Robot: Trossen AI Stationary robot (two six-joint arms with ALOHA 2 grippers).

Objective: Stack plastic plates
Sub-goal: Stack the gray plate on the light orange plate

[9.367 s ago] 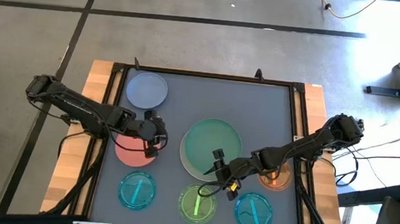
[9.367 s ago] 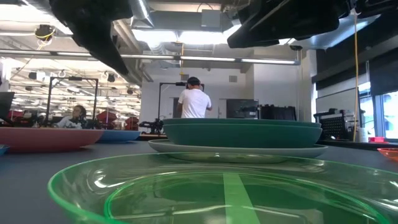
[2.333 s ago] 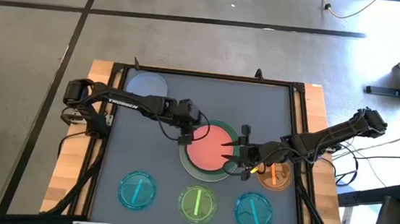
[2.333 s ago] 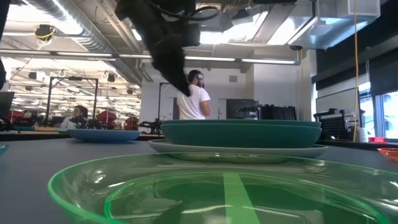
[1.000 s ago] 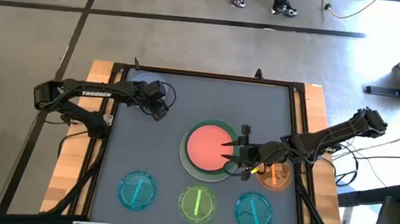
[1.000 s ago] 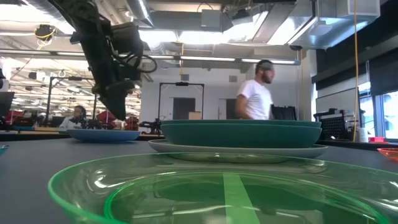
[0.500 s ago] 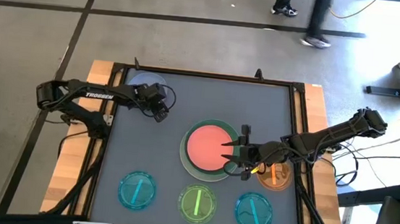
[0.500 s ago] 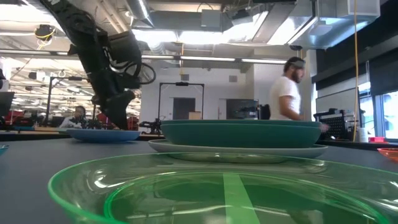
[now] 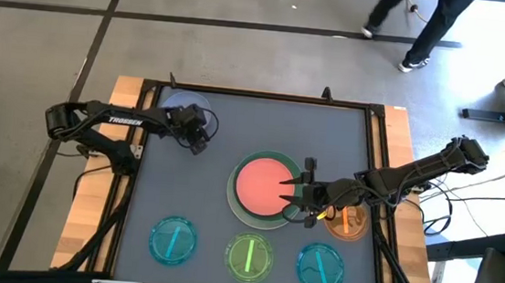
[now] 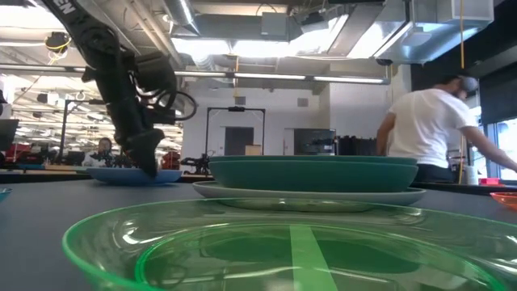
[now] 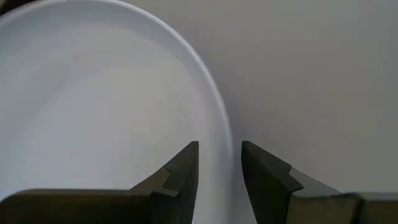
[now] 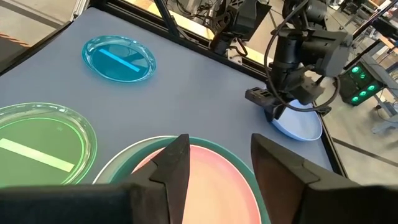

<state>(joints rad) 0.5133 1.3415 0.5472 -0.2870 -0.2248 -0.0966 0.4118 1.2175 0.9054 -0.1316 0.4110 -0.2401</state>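
The left gripper (image 9: 199, 142) is parked right at the rim of the blue plate (image 11: 93, 106) in the far left corner of the table (image 9: 344, 140), fingers spread apart with the rim sitting in the gap between them, nothing clamped yet. From the low view it's tipped down onto the plate edge.

What could go sideways here: the rim is thin and smooth, so if the fingers are closed too shallow the plate would probably get squirted out or dragged across the mat instead of lifted. A one-edge pinch on a wide shallow disc also means it'll likely hang tilted, and could clip the stack when it's brought over.

The stack (image 9: 267, 187) in the middle is made of a cream plate at the bottom, teal above it, and a pink plate (image 9: 262, 184) on top. The right gripper (image 9: 306, 194) is held above the stack's right side, fingers apart and empty. A bump from it could shove the stack off-centre.

Materials: big plates look like matte opaque plastic, shallow with a raised lip. The small ones along the near edge, two cyan plates (image 9: 173, 242), a green plate (image 9: 249, 257), plus an orange plate (image 9: 348, 222) under the right arm, are glossy and see-through with a stripe across the middle, so likely slippery
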